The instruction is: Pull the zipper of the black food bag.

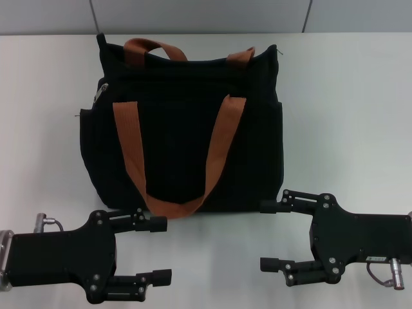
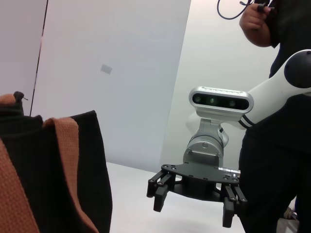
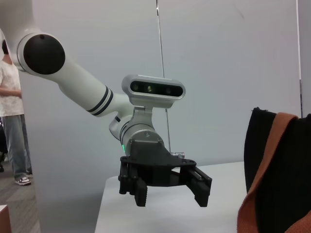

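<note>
The black food bag (image 1: 187, 129) stands on the white table (image 1: 347, 116), one of its two orange-brown straps (image 1: 132, 154) lying over the near side. A small silver zipper pull (image 1: 102, 92) shows at the bag's top left corner. My left gripper (image 1: 156, 250) is open and empty, just in front of the bag's near left corner. My right gripper (image 1: 269, 235) is open and empty, by the bag's near right corner. The left wrist view shows the bag (image 2: 73, 170) and the right gripper (image 2: 194, 199). The right wrist view shows the bag (image 3: 286, 160) and the left gripper (image 3: 167, 191).
The table has bare white surface to the left and right of the bag (image 1: 38, 129). A grey wall stands behind the table. A person in black (image 2: 277, 145) stands beside the robot, and another person (image 3: 9, 97) stands farther off.
</note>
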